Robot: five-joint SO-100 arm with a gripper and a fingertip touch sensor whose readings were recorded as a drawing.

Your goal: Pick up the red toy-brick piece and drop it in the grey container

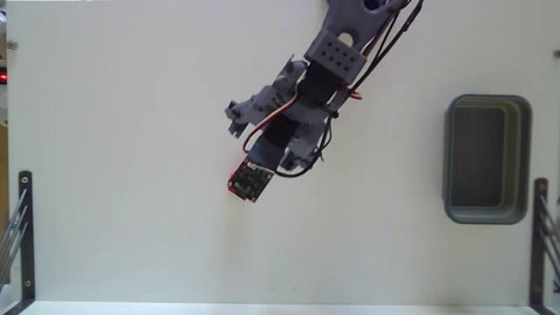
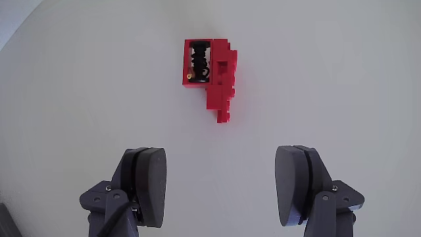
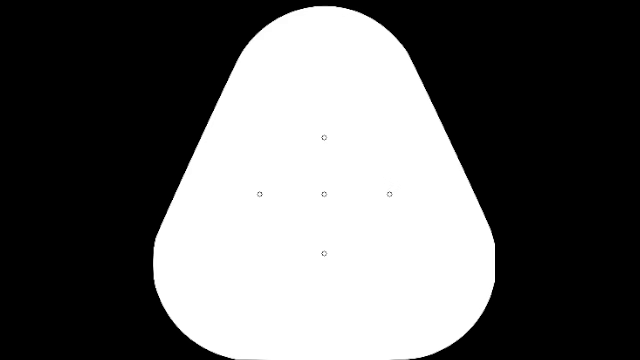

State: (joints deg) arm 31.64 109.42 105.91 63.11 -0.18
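My gripper (image 2: 223, 181) hangs spread wide and empty above the white table (image 1: 114, 175), its two dark fingers (image 2: 150, 184) cut off by the bottom edge of the wrist view. The red toy-brick piece (image 2: 212, 76) lies flat on the table at twelve o'clock from the gap, apart from both fingers. In the fixed view my arm hides nearly all of it. The grey container (image 1: 487, 159) sits well apart at three o'clock.

No text, label, brand, number or sign can be read on anything in either view.
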